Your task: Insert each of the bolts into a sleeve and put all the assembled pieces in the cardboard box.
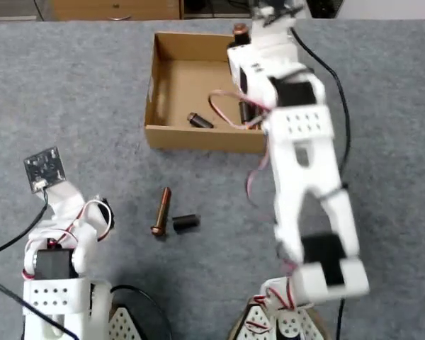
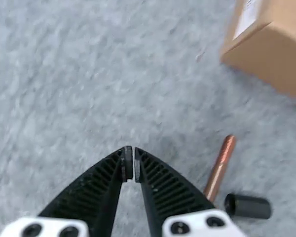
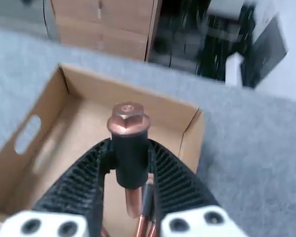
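Copper and black show together in the right gripper [image 3: 129, 148]. It holds a held bolt [image 3: 129, 121] seated in a held sleeve [image 3: 130, 165], and the jaws are pressed against the sleeve's two sides. The hexagonal head stands above the fingertips, and the shaft pokes out below the sleeve. We see this gripper poised over the cardboard box [image 1: 198, 138], and from the high view it sits toward the box's far right corner.

On the box floor lie assembled pieces [image 1: 200, 120], resting on their sides near the front wall.

In front of the box, on the grey tabletop [image 1: 71, 92], a loose bolt [image 1: 161, 210] lies flat with its head end toward the arms. A loose sleeve [image 1: 185, 223] lies on its side just beside that end, with the two not joined.

At the near left corner of the tabletop we find the left gripper [image 2: 129, 160]. Its fingers meet tip to tip with nothing between them, above bare tabletop. From its wrist view the loose bolt and loose sleeve lie near it, with the box's corner beyond them.
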### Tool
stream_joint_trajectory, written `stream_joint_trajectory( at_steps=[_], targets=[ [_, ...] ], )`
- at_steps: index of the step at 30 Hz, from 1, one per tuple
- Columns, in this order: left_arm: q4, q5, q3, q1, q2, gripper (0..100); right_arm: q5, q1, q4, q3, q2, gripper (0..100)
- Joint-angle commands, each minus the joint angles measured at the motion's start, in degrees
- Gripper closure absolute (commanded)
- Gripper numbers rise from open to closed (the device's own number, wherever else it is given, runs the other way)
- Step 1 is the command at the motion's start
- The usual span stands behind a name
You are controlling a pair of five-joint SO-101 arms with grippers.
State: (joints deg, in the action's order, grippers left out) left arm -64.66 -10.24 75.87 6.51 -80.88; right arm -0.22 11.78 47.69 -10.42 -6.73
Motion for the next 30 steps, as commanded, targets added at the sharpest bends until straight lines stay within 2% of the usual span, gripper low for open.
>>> stream_joint_trajectory(
  at_steps=[1,4,10,13,19,21,26,30],
  targets=[
    [1.1,0.5,2.7,0.6,-0.3,98,0.0,-0.8,5.0,-14.5,-10.9,99.8],
    [2.0,0.5,6.6,0.6,-0.3,98,0.0,-0.8,9.2,-23.1,-20.4,99.8],
    [13.4,0.5,17.5,6.4,-0.4,98,0.0,-0.9,16.7,-39.4,-37.6,99.8],
    [13.6,0.4,17.2,8.4,-0.7,98,0.0,-1.4,19.7,-46.8,-44.8,99.8],
    [13.6,0.4,18.1,8.3,-2.4,98,0.4,-1.9,24.8,-59.0,-57.2,99.6],
    [13.5,0.4,18.2,8.3,-2.9,98,0.4,-1.9,27.1,-62.9,-60.3,96.4],
    [13.5,0.4,18.5,8.3,-2.9,98,0.1,-2.1,32.7,-72.9,-65.5,80.0],
    [13.5,0.4,18.6,8.3,-2.9,98,0.3,-2.1,36.1,-81.1,-67.4,79.2]
  ],
)
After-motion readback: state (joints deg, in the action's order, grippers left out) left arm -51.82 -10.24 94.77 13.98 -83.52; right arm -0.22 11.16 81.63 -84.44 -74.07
